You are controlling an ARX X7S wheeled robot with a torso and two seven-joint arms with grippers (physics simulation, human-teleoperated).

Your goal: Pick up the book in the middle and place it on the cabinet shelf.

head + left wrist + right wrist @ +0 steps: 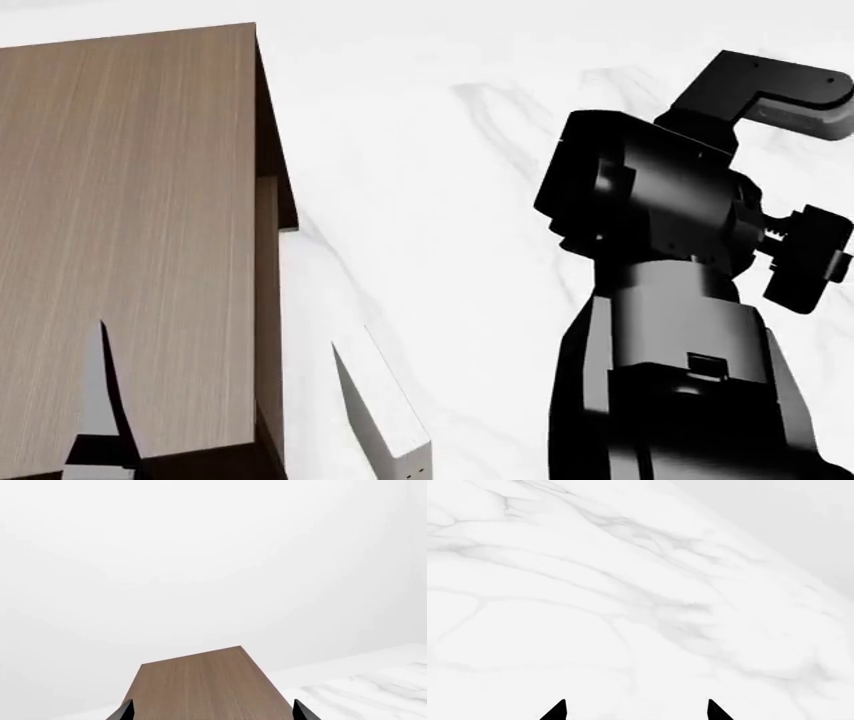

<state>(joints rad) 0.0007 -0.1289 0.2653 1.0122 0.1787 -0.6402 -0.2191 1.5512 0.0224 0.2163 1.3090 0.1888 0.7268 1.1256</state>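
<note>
The brown wood-grain cabinet shelf (127, 230) fills the left of the head view, showing its flat top. It also shows in the left wrist view (200, 685). My left gripper (212, 713) is open and empty over that top, its dark fingertips (123, 712) wide apart. One of its fingers (100, 400) shows in the head view above the cabinet's near end. My right gripper (635, 713) is open and empty above the white marble surface (627, 605). The charcoal book is out of view in every frame.
A pale off-white book with small dots (380, 410) stands on the marble table (441, 200) just right of the cabinet's near corner. My black right arm (667, 260) takes up the right of the head view.
</note>
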